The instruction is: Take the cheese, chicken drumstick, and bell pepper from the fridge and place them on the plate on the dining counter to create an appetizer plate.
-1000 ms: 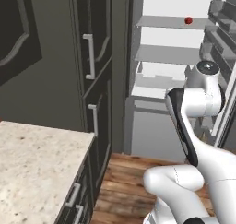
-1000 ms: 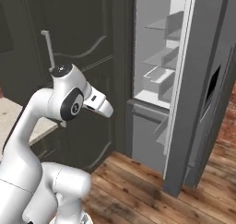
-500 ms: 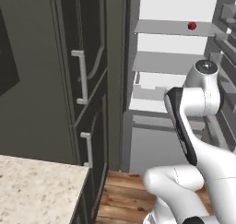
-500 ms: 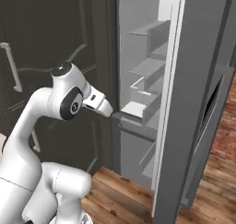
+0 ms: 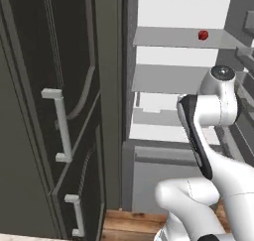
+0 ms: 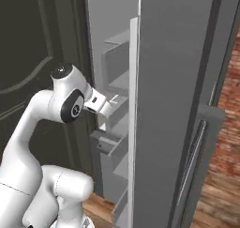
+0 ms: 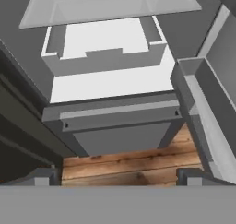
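Two dark finger tips of the tool (image 7: 118,179) stand wide apart at the bottom of the hand view with nothing between them, so it is fully spread and empty. Just past them lies the wooden floor (image 7: 129,161), then the grey lower front of the fridge (image 7: 115,126), and above that its white drawer (image 7: 103,57) under a clear glass shelf (image 7: 108,6). From the left base view the arm (image 5: 208,111) hangs in front of the open fridge at about drawer height. Farthest in, the bell pepper (image 5: 203,35) sits on an upper shelf (image 5: 173,37), toward its right side, well above the tool. That is the relation that matters: the tool looks down at the drawer while the pepper lies higher and deeper, so the hand would likely need to rise and tip upward before reaching in. Cheese, drumstick and plate cannot be made out.
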Robot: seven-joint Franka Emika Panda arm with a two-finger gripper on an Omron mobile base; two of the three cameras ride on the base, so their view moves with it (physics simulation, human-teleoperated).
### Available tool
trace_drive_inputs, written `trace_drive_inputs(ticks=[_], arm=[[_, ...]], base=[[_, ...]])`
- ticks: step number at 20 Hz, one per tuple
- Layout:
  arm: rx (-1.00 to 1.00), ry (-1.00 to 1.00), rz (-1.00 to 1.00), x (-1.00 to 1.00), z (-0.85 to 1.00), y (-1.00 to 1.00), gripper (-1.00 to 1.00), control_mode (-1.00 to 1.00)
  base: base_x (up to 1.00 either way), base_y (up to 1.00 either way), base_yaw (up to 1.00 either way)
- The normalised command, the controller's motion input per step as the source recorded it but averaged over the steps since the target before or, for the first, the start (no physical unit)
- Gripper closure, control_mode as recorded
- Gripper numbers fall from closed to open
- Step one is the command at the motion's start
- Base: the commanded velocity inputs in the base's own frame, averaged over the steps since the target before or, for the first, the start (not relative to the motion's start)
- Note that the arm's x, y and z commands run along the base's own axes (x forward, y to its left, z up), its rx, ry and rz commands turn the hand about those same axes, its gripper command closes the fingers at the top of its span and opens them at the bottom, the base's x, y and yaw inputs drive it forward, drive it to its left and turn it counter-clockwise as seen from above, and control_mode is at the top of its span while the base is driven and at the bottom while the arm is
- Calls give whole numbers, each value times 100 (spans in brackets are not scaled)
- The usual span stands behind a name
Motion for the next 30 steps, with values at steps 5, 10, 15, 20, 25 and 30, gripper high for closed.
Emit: trace_drive_inputs(ticks=[5,10,15,20,25,30], arm=[[0,0,0,0,0,0,-100,100],[0,0,0,0,0,0,-100,100],[0,0,0,0,0,0,-100,100],[0,0,0,0,0,0,-100,100],[0,0,-12,2,2,0,-100,-100],[0,0,-2,9,27,1,-100,-100]], base=[[100,0,-17],[94,0,-18],[40,0,-21],[16,0,-25],[5,0,-10],[0,0,0]])
